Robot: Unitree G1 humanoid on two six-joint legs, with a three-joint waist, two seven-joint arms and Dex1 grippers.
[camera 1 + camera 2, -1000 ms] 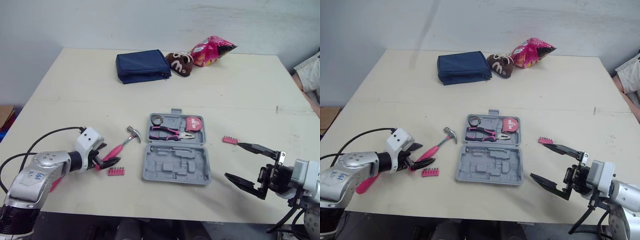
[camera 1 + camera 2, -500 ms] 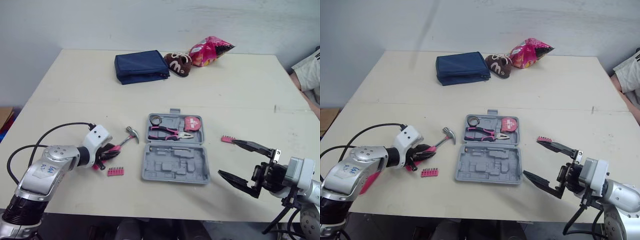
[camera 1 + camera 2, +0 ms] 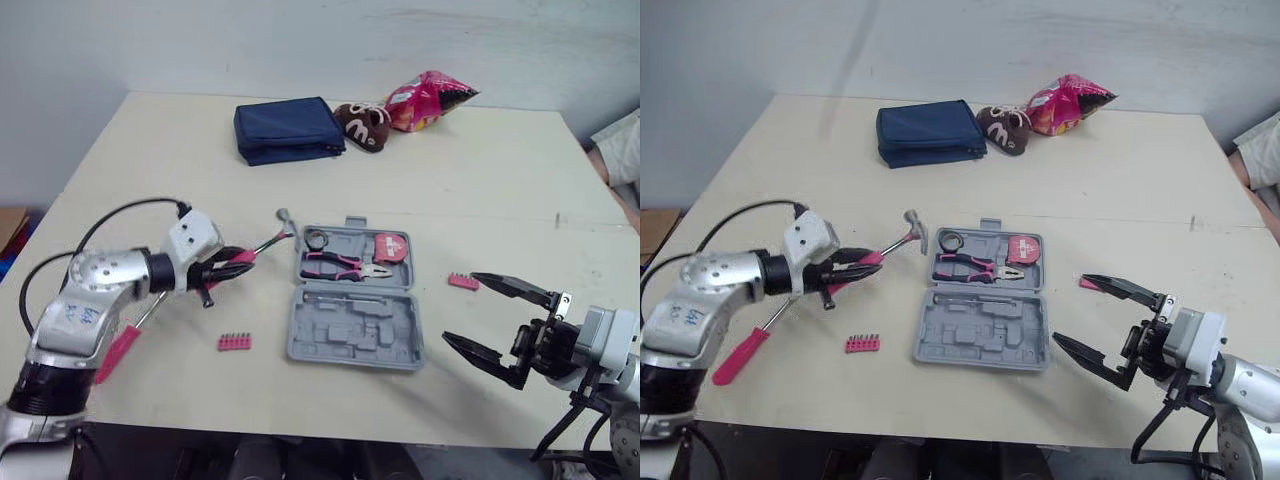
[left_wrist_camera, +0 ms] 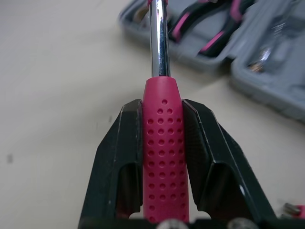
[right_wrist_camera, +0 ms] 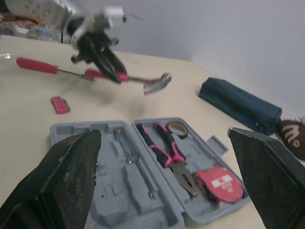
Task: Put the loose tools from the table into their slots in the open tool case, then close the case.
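Pale tabletop [image 3: 480, 170]. Right gripper [image 3: 460, 307]: spread wide, empty, near-right of tool case [image 3: 355, 320]. Left gripper [image 3: 222, 268]: clamped on hammer [image 3: 268, 242] handle, held aloft left of case. Hammer should be levelled over its empty recess before being lowered.

Cream table [image 3: 480, 190], plain pale wall [image 3: 250, 45] behind

- Hammer [image 4: 164, 157]: glossy polished metal shaft, pink dimpled grip.
- Tool case [image 3: 352, 340]: matt grey moulded plastic.
- Worktop [image 3: 480, 190]: smooth, matt.
- Pouch [image 3: 288, 130]: navy cloth.
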